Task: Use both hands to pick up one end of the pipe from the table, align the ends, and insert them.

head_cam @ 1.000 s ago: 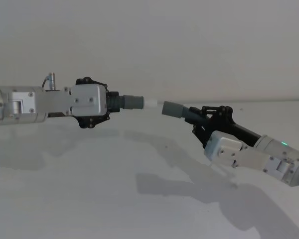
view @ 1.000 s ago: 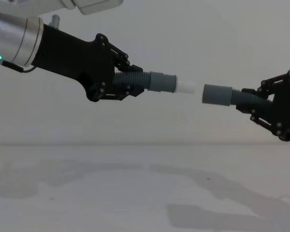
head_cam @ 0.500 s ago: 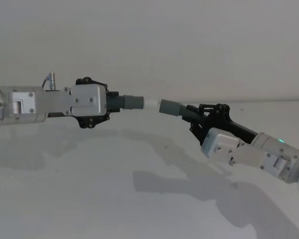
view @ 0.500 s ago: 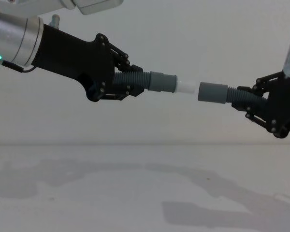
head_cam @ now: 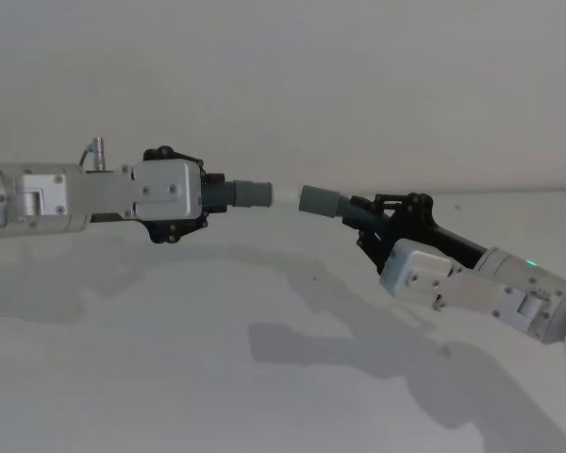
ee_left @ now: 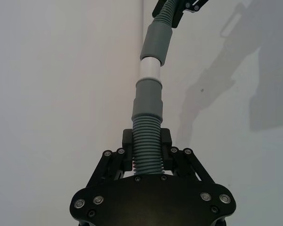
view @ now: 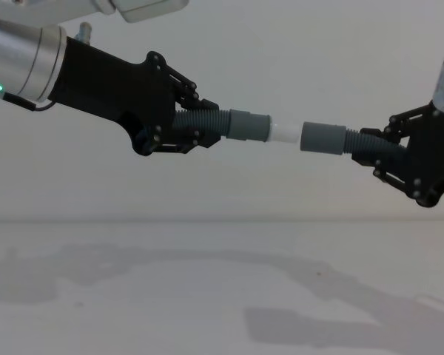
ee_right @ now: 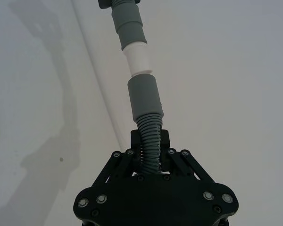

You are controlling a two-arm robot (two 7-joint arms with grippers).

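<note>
Both pieces are up in the air, well above the table (head_cam: 264, 377), over its middle stretch with nothing resting on it. The left gripper (view: 189, 122) comes in from the table's left side, jaws clamped on the ribbed body of its pipe piece (view: 207, 123), long axis lying almost level and pointing across toward the other arm. The right gripper (view: 385, 151) reaches in from the right side, jaws likewise closed on the ribs of the right pipe piece (view: 359, 142), which slopes up slightly toward the centre. Now the cuffs: the left cuff (view: 249, 126) carries the whitish tip (view: 285, 134), and the right cuff (view: 322, 138) has its open mouth right at that tip. In the chest view they look to be touching, possibly just started in. The left wrist view shows the trouble: the right cuff (ee_left: 156, 41) sits at a slight angle to the tip (ee_left: 148, 68), so the two axes make a shallow kink. By my read, straightening that kink comes before any push.
</note>
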